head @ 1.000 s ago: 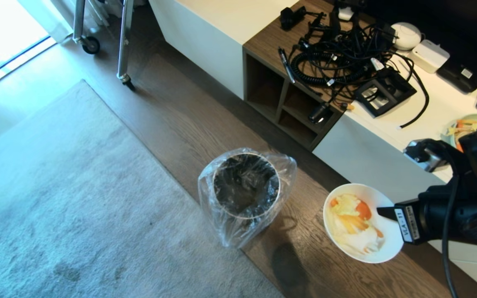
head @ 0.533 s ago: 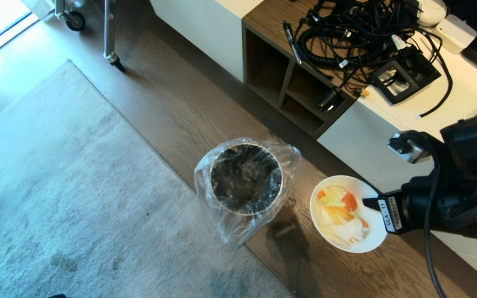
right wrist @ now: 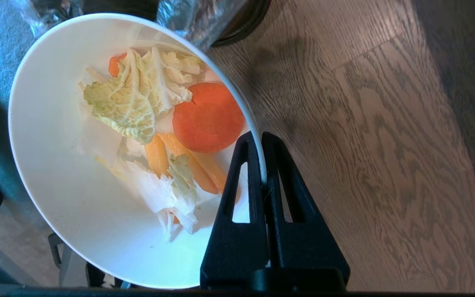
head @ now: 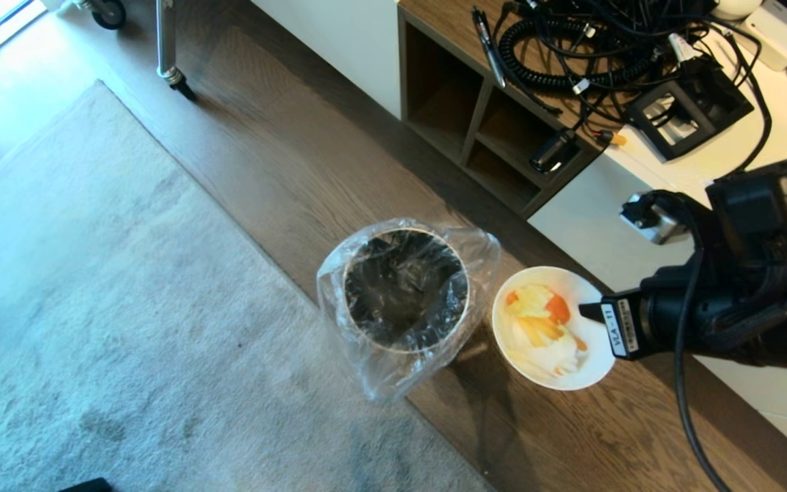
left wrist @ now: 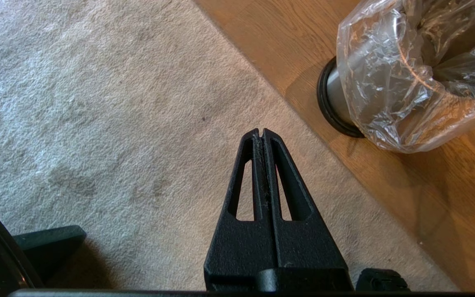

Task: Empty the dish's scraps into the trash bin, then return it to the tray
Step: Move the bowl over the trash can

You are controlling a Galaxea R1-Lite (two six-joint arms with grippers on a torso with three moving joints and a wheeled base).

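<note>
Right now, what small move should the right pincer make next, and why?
Probably carry the dish sideways over the trash bin before tipping. The right pincer grips its rim, the scraps are inside, and the dish hangs beside the bin, not above it.

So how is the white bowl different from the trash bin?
The white bowl is glossy, shallow and full of vegetable scraps; the trash bin is dark, tall and wrapped in a crinkly clear bag. The bowl hangs pinched in the right gripper; the bin stands on the wooden floor. Both are round and open-topped.
</note>
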